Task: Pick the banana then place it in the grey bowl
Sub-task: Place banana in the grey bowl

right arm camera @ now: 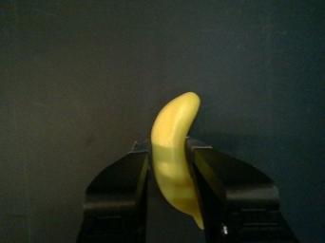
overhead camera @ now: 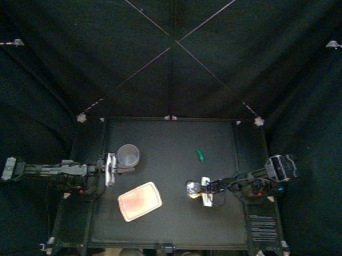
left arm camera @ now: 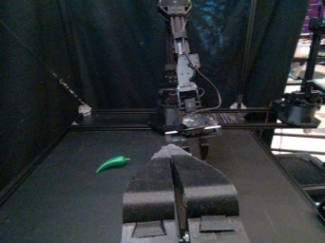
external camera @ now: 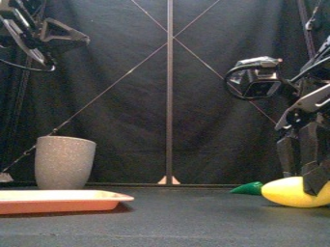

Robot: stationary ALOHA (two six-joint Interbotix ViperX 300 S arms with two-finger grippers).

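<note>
Yellow curved banana, right side, gripped by right end effector; grey bowl upright, left side

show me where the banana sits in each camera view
Top view: banana right of centre, mostly under the right pincer.
Front view: low at the right edge.
Left wrist view: cannot make it out.
Right wrist view: centre, between the jaws.
Shared landmark: green toy close by, in top, front and left wrist views.

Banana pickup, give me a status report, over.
Right gripper shut on banana, low at the table. Left gripper shut, resting at left. Grey bowl upright, far left. Pink tray, green toy beside the path.
</note>
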